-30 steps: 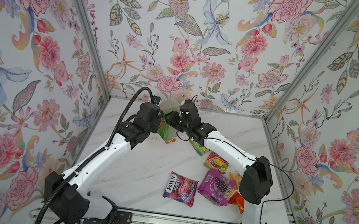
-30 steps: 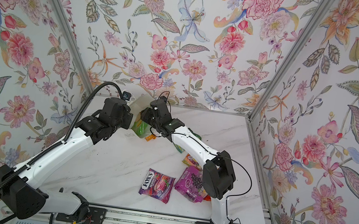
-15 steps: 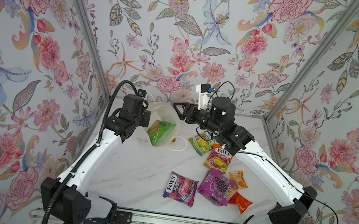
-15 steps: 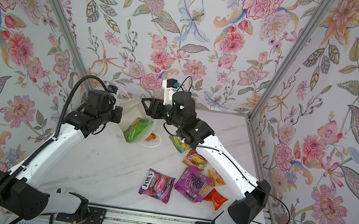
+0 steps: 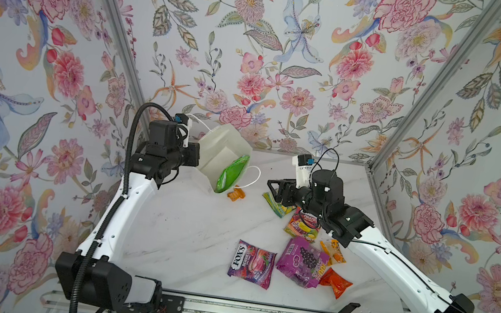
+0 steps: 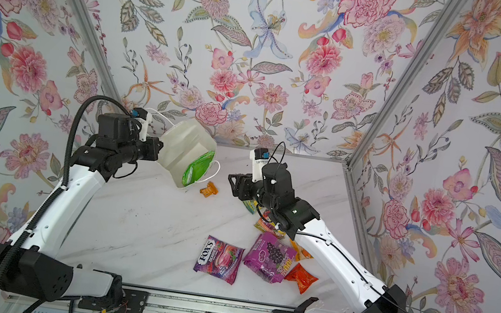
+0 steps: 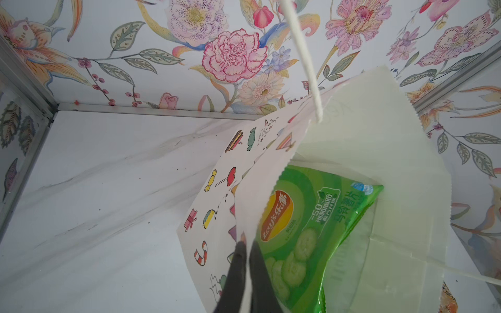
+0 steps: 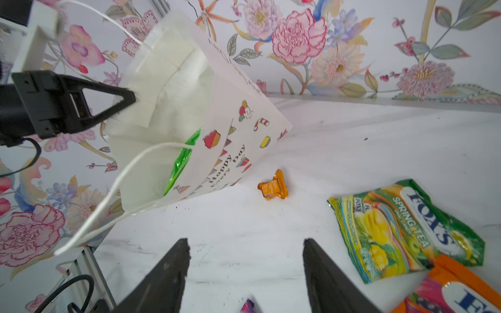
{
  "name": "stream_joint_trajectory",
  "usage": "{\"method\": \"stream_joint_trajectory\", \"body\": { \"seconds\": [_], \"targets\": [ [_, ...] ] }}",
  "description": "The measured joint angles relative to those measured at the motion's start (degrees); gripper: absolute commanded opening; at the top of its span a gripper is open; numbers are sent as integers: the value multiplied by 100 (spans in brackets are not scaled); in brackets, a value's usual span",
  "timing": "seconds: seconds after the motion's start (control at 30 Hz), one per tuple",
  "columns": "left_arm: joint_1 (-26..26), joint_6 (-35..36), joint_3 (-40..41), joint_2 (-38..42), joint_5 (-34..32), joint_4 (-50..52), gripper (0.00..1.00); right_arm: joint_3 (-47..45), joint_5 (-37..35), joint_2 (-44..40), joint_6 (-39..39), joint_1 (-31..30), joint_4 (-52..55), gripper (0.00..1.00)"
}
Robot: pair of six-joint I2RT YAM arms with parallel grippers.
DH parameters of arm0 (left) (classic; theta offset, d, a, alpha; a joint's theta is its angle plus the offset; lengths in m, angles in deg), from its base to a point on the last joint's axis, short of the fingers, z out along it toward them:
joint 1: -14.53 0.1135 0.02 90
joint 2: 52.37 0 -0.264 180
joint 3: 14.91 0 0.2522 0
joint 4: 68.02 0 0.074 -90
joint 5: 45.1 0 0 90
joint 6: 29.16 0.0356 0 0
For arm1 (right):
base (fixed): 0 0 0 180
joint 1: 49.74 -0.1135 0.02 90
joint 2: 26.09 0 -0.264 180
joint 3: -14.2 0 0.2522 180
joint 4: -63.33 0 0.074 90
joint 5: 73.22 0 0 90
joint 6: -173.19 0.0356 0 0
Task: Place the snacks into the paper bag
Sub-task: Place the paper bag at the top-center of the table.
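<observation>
- The left fingers (image 7: pixel 242 260) pinch the rim of the white paper carrier bag (image 5: pixel 220 149), which is tilted open with a glossy green crisp packet (image 5: pixel 231 174) inside.
- The right fingers (image 5: pixel 275 189) hang apart and empty above the marble counter (image 5: pixel 192 229); the nearby orange sachet looks the sensible next pick.
- A small orange sachet (image 5: pixel 235 192) lies on the counter by the bag, and a white cord handle (image 8: pixel 113 189) is at the mouth.

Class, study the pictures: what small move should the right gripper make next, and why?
Probably move left and lower onto the small orange sachet: the right gripper is open and empty, that sachet lies close by, and the left gripper holds the paper bag open.
</observation>
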Motion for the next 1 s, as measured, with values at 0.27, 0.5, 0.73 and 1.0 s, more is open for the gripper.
{"method": "stream_joint_trajectory", "body": {
  "seconds": [0.27,0.5,0.73,1.0],
  "targets": [
    [105,-155,264,-31,236,-247,0,-72,55,79,503,-568,-461,71],
    [284,-192,452,-74,256,-350,0,-411,-387,157,780,-1320,-1075,80],
    [293,-195,568,-74,254,-535,0,-120,-1419,498,1449,-1897,-1023,82],
    [293,-236,815,-70,284,-778,0,1290,-1604,2240,2107,-1563,-555,69]
  ]
}}
